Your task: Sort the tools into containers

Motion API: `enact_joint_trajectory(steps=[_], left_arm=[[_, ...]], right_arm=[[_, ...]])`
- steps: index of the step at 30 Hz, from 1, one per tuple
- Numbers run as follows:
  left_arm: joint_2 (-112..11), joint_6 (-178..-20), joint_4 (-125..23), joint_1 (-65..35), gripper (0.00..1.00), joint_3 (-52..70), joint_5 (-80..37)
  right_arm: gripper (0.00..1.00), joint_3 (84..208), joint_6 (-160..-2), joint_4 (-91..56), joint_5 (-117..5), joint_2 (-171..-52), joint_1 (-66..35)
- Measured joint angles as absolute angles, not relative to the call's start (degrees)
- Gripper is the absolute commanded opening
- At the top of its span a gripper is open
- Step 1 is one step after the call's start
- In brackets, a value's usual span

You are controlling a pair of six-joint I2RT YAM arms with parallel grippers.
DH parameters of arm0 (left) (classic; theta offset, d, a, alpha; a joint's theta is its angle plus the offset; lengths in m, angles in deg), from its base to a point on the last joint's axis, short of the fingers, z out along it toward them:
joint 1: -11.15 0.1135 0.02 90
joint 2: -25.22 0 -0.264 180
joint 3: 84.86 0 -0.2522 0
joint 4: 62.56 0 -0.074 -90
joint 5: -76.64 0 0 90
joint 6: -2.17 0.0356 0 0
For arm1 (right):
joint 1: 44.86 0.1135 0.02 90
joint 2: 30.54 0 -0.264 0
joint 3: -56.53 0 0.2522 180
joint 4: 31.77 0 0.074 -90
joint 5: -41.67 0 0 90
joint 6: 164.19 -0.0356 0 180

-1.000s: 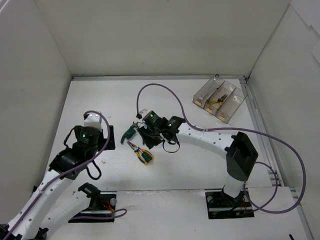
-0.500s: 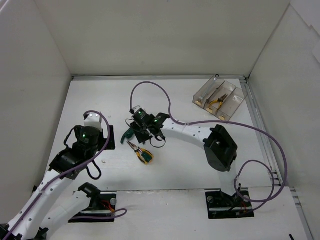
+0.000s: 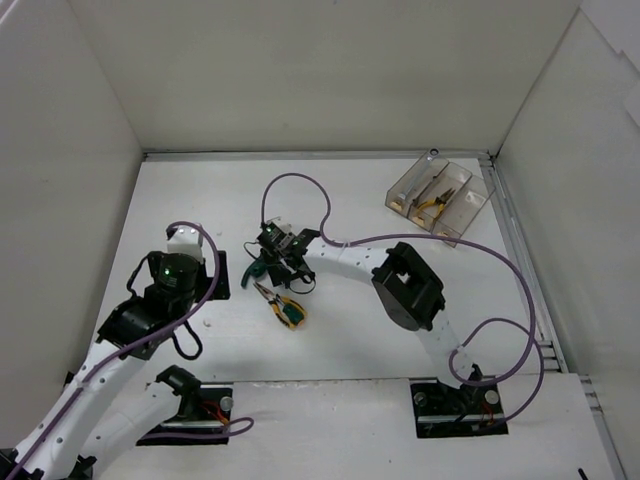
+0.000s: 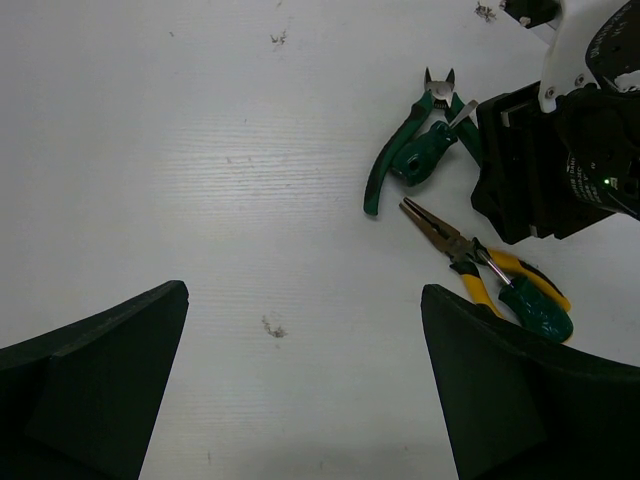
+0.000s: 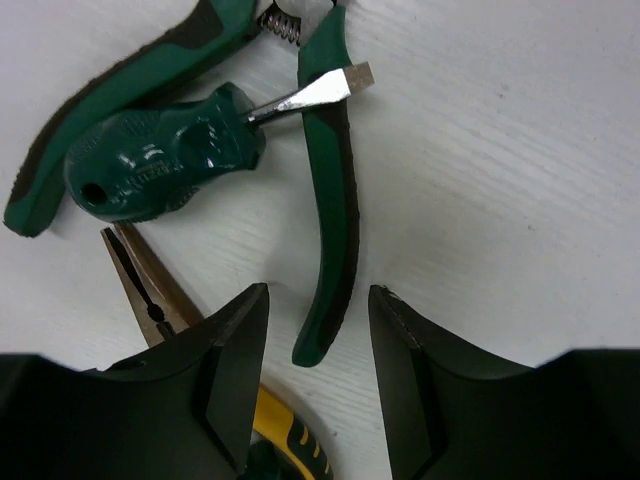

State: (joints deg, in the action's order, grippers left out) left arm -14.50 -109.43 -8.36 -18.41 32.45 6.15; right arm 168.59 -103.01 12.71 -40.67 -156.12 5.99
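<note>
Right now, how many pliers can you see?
3: green-handled pliers and yellow-handled pliers lie together mid-table; a third pair sits in the tray. More may hide there.

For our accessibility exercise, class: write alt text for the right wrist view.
The right gripper, jaws apart, straddles one handle tip of green-handled cutters on a white table; a green screwdriver and yellow-handled pliers lie alongside.

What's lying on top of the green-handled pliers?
A stubby green screwdriver lies across the green-handled pliers, its flat blade over one handle. Whatever sits under its fat grip is covered.
</note>
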Motion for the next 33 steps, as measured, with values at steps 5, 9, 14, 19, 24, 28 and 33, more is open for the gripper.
enact_joint_trajectory(steps=[5, 9, 14, 19, 24, 28, 33], left_arm=[[-14.46, -109.43, -8.36, -18.41, 1.00, 32.45, 6.15], [-14.46, -109.41, -8.36, -18.41, 1.00, 32.43, 6.12], [-14.39, -109.41, -8.36, -18.41, 1.00, 32.43, 6.12], [-14.18, -109.41, -8.36, -18.41, 1.00, 32.45, 6.12], [-13.96, -109.41, -8.36, -18.41, 1.00, 32.45, 6.10], [-13.94, -109.41, -8.36, -18.41, 1.00, 32.43, 6.04], [-13.94, -109.41, -8.36, -18.41, 1.00, 32.45, 5.93]], right_arm=[[0.33, 170.80, -104.25, 12.08, -39.84, -157.76, 5.86], [0.01, 171.74, -104.60, 11.80, -38.71, -158.54, 5.32], [0.00, 171.68, -105.04, 11.49, -38.86, -158.56, 4.84], [0.00, 169.38, -104.27, 9.76, -35.82, -157.28, 4.60], [0.00, 164.92, -103.53, 9.70, -31.23, -153.71, 2.45], [0.00, 161.32, -102.66, 9.74, -28.02, -149.41, 0.29], [0.00, 157.93, -102.39, 9.70, -26.07, -144.07, -1.94]])
